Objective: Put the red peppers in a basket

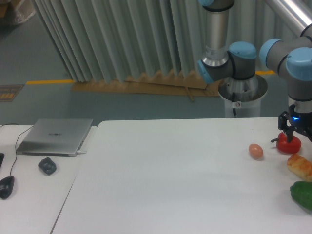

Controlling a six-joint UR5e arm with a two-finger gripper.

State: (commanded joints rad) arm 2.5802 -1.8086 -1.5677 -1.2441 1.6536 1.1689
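1. White bench (185,185) before a pleated curtain; red pepper (288,144) near its right edge, beside the egg (256,151).
2. End effector (293,134) straddles the pepper top, fingers apart: grasp step.
3. Next: close, lift; no basket visible.

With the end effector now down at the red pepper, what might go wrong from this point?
1. The end effector sits over the top of the round, glossy red pepper; the pepper may slip or roll out.
2. The egg and the piece of bread lie close by; a knocked pepper could hit them.
3. No basket is in view, so the drop point is uncertain.
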